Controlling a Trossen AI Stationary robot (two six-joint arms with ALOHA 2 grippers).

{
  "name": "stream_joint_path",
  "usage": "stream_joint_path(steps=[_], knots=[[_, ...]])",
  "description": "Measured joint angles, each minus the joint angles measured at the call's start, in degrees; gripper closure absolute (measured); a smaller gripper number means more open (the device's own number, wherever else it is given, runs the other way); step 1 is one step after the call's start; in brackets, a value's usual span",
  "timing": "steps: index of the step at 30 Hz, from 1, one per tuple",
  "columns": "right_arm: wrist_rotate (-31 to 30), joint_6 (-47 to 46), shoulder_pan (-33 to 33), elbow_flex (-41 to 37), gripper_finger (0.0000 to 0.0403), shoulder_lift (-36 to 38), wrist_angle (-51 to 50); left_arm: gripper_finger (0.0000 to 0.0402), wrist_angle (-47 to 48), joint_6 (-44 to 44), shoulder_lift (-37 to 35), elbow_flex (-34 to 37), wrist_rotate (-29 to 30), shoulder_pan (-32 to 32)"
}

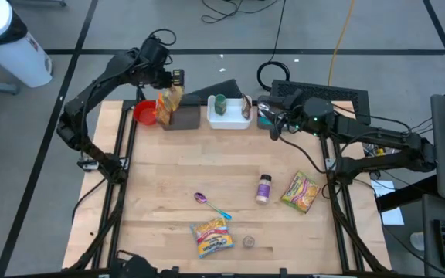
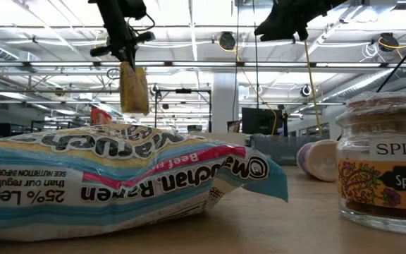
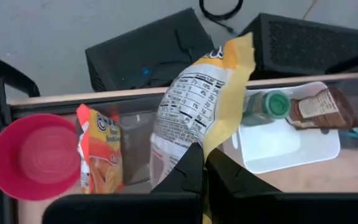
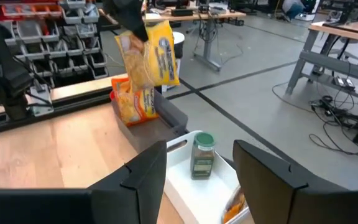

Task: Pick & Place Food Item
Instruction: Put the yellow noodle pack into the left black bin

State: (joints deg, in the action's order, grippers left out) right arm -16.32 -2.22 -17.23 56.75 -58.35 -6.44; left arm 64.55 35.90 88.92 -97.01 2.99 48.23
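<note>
High view: the left hand point(image 1: 170, 78), in the upper left of the frame, is pinched tight on the top edge of a yellow snack bag point(image 1: 169, 102), which hangs clear of the worktop point(image 1: 168, 193) above a dark bin point(image 1: 181, 118) at the far edge. The left wrist view confirms the fingers pressed together on the bag's crimped edge, with an orange packet point(image 3: 99, 155) already standing in the bin below it and a red bowl point(image 3: 33, 155) beside the bin.

The right hand point(image 1: 278, 123) hovers in the upper centre-right, fingers spread and holding nothing, just to the right of a white tray point(image 1: 229, 120) containing a green-capped jar point(image 1: 220, 103) and a brown packet point(image 1: 246, 106).

Assessment: the pick appears complete for this item; the placement is not, since the bag is suspended and unreleased. Lowering and release into the bin remain.

Outstanding on the worktop, lower half of the frame: a ramen packet point(image 1: 212, 236), a second noodle packet point(image 1: 300, 191), a spice bottle point(image 1: 263, 188), a small jar point(image 1: 248, 242) and a purple spoon point(image 1: 210, 204). Whether these also belong to the task cannot be determined.
</note>
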Motion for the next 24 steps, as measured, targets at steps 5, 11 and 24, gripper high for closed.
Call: stream_joint_path(steps=[5,11,24], knots=[[0.0,-0.3,0.1,0.0,0.0227,0.0,0.1,0.0401,0.3,2.3,-1.1,1.1,3.4,-1.6],[0.1,-3.1,0.1,0.0,0.0229,0.0,-1.0,0.0401,-2.7,3.7,-0.9,5.2,2.6,-1.8],[0.2,-3.1,0.1,0.0,0.0230,0.0,-1.7,0.0401,-10.5,5.2,-0.9,16.8,-1.1,0.7]])
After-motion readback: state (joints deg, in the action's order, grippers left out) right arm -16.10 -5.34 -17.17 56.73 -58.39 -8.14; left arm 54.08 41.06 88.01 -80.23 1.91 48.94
